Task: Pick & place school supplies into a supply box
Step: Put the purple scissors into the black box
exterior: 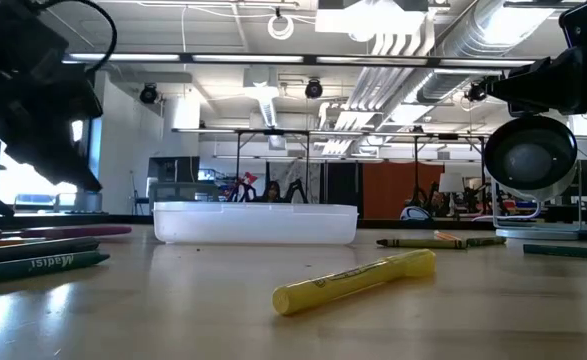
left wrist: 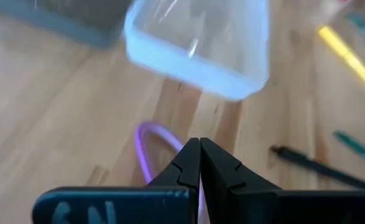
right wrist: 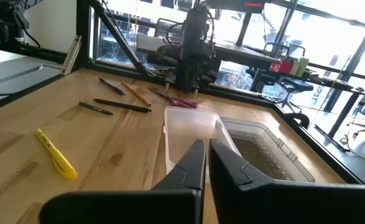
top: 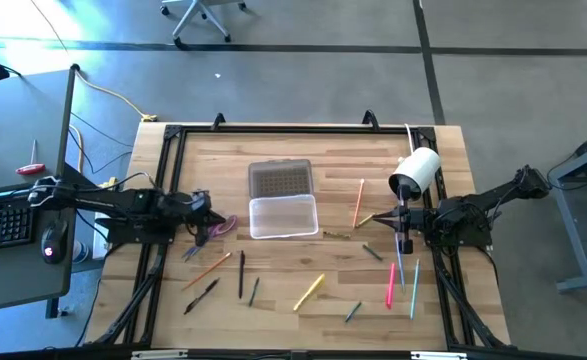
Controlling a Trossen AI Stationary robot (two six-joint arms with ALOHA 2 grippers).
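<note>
Left end effector moves over the scissors beside the open box.

The left end effector (top: 205,218) has its dark fingers pressed together above the small purple-handled scissors (top: 221,227), whose purple loop (left wrist: 152,144) shows just ahead of the fingertips on the wooden bench (top: 303,275). The clear rectangular plastic supply box (top: 283,216) lies just beyond it, grey textured lid (top: 280,180) swung open. The right end effector (right wrist: 206,163) waits across the box, fingers nearly closed on nothing, a yellow highlighter (top: 309,292) nearby.
</note>
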